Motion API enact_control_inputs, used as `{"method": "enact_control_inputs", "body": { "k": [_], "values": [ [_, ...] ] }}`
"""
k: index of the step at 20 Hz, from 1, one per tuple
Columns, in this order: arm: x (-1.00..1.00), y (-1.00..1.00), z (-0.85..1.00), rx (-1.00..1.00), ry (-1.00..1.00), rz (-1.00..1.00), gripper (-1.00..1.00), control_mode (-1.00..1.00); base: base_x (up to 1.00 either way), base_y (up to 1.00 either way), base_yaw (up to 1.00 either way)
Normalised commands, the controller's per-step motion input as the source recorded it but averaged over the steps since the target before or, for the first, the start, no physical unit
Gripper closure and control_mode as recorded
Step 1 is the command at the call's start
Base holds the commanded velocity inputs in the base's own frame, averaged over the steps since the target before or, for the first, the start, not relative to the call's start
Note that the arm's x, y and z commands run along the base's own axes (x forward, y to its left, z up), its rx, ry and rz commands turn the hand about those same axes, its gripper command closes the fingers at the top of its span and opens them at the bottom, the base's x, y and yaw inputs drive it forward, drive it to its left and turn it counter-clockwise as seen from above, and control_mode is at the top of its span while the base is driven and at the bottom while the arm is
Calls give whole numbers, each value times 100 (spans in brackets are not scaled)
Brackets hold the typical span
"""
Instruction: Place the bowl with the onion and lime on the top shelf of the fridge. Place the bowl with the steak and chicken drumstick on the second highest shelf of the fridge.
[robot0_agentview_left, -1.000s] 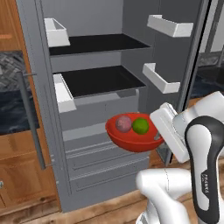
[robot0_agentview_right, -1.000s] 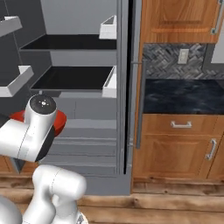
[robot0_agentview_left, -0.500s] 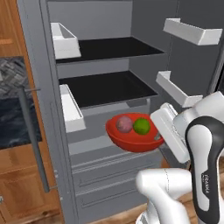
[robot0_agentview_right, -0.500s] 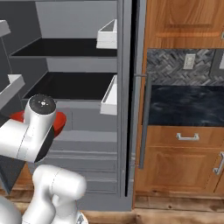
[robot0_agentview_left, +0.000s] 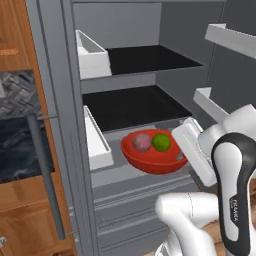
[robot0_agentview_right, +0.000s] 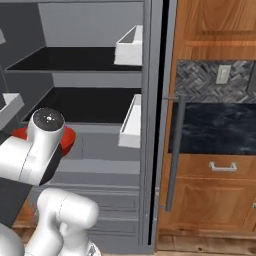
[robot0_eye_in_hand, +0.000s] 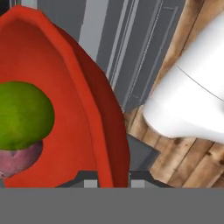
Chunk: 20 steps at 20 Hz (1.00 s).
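Glossy red-orange bowl (robot0_agentview_left: 152, 156) at centre frame, carrying purplish-pink onion (robot0_agentview_left: 142, 142) and green lime (robot0_agentview_left: 161, 142), gripped at its rim by the tool (robot0_eye_in_hand: 113, 181). Needs lifting level, past the lower black board, onto the top black shelf (robot0_agentview_left: 150, 59) at upper centre.

The wide shallow glossy red-orange bowl (robot0_agentview_left: 152, 156) hangs in front of the open grey fridge (robot0_agentview_left: 130, 20), below the second-highest flat black shelf board (robot0_agentview_left: 132, 106), which lies under the highest flat black shelf board (robot0_agentview_left: 150, 59). In the bowl, the small purplish-pink round onion (robot0_agentview_left: 142, 142) sits left of the small green round lime (robot0_agentview_left: 161, 142), the two touching. Wooden cabinets (robot0_agentview_right: 215, 75) stand right of the fridge.
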Motion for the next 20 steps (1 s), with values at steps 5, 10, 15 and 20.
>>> {"method": "enact_control_inputs", "body": {
  "k": [5, 10, 15, 20],
  "values": [
    [0, 0, 0, 0, 0, 0, 100, 100, 80, 28, 0],
    [0, 0, 0, 0, 0, 0, 100, 100, 48, 28, 0],
    [-4, 1, 77, 1, -35, -3, 100, -100, 0, 0, 0],
    [-6, -20, 100, 7, -23, -6, 100, -100, 0, 0, 0]
  ]
}}
